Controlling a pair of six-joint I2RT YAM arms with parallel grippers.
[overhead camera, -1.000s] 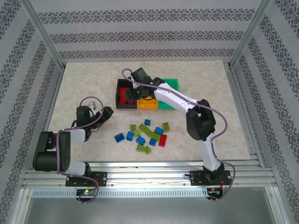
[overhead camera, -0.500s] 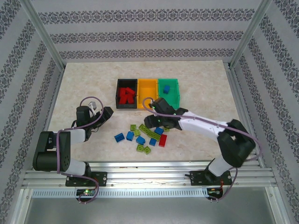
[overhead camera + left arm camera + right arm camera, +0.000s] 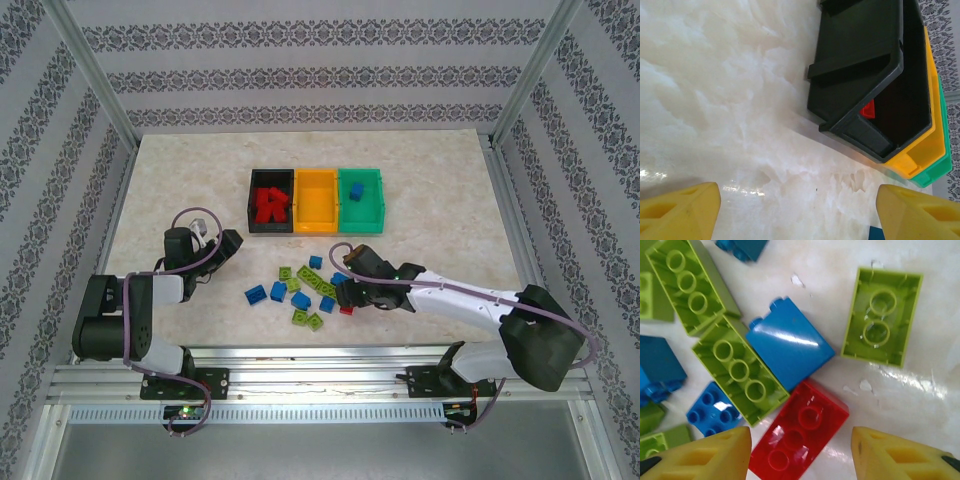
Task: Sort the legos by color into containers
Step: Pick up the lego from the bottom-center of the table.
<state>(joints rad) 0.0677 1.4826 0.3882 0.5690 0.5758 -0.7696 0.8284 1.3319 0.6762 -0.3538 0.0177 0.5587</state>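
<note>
– Legos (image 3: 302, 299), the loose ones: where are they from where you stand?

– Scattered on the table (image 3: 180, 170), at six o'clock from the three bins. The black bin (image 3: 252, 200), the orange-yellow bin (image 3: 315, 176) and the green bin (image 3: 361, 175) stand touching in a row, black at the nine o'clock end. Red bricks (image 3: 268, 204) lie in the black one, and one blue brick (image 3: 356, 188) in the green.

– And the right gripper (image 3: 347, 300)?

– Low over the pile's three o'clock edge, fingers spread. A red brick (image 3: 800, 435) lies on the table between them, not pinched. A blue one (image 3: 790, 352) touches it at twelve o'clock, a lime one (image 3: 737, 370) at ten.

– The left gripper (image 3: 228, 243)?

– At nine o'clock from the pile, well apart from it. Its fingers are wide apart with bare table between them, and its wrist camera faces the end of the black bin.
</note>
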